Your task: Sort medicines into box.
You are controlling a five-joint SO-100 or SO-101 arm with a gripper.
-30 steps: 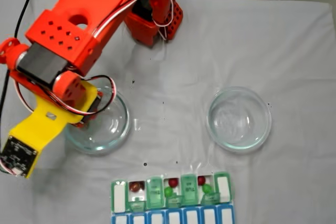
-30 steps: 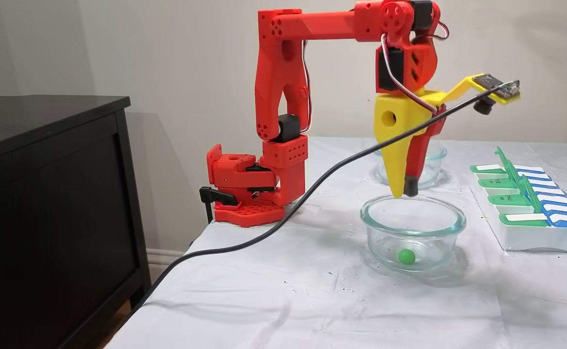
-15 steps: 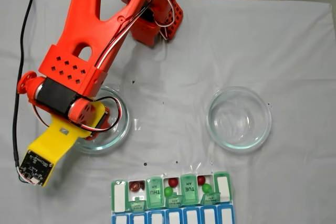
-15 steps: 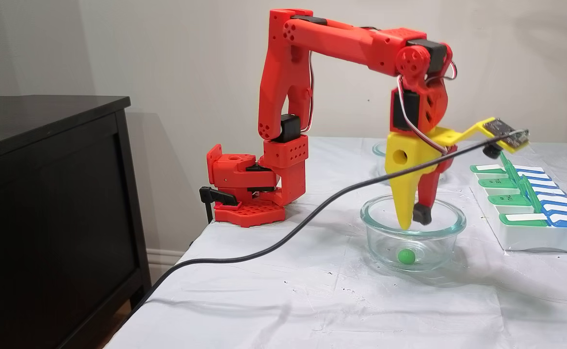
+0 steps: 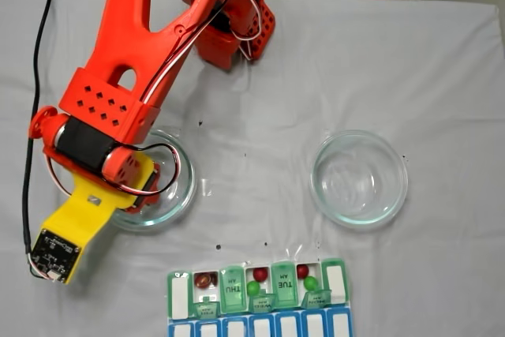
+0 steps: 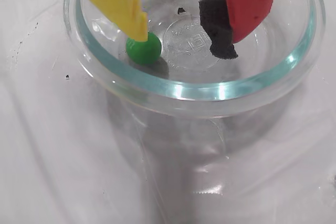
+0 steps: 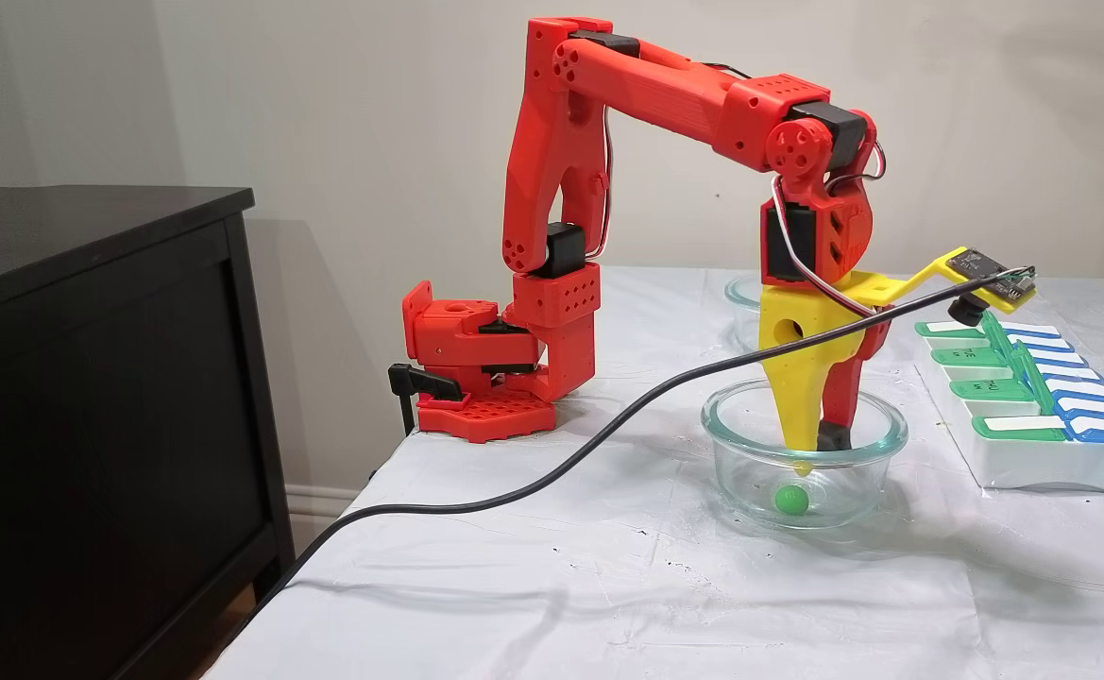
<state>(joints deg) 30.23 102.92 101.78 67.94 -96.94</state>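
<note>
1. One green ball [image 6: 144, 49] lies on the floor of the glass dish [image 6: 194, 92], and my yellow fingertip [image 6: 137, 30] sits just over its top edge.
2. My gripper [image 6: 181, 40] stands parted, nothing held, the black-padded red finger [image 6: 220, 30] well across the dish.
3. Since half a second ago I have sunk deeper; in a fixed view my tip [image 7: 803, 467] is now below the rim.
4. In a fixed view the pill organizer [image 5: 259, 297] holds two red, two green and two brownish balls, and a second dish [image 5: 360, 180] is in sight; my arm hides the ball there.
</note>
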